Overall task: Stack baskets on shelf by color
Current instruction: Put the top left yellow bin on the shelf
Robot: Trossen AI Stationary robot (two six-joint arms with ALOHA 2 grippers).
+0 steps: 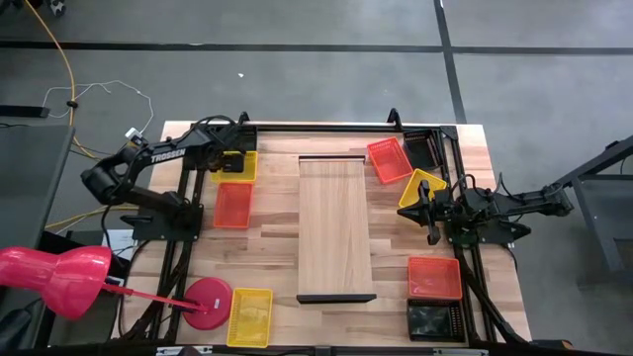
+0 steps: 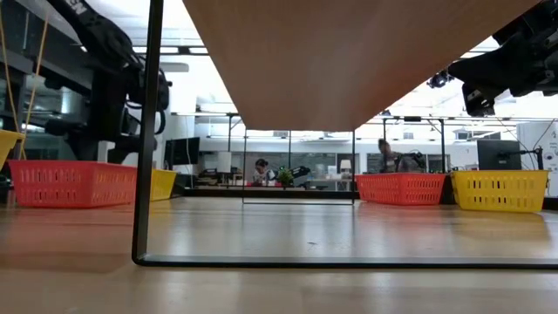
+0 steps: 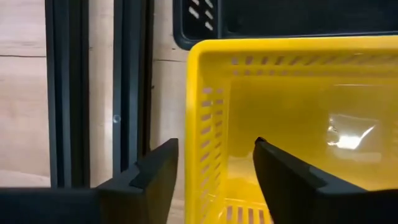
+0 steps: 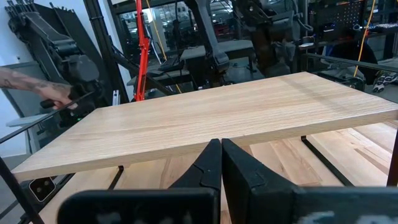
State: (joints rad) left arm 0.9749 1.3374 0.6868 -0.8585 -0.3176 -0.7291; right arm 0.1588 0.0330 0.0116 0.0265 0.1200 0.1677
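The light-wood shelf stands in the middle of the table on a dark frame. My left gripper is open at the far left. Its fingers stand on either side of one wall of a yellow basket, one inside and one outside, without touching it. A black basket lies just beyond it. My right gripper is shut and empty to the right of the shelf, beside another yellow basket. In the right wrist view the shut gripper points level at the shelf top.
More baskets lie on the table: red and yellow on the left, and red, black, red and black on the right. A pink lamp base stands near left. A person's hand shows beyond the table.
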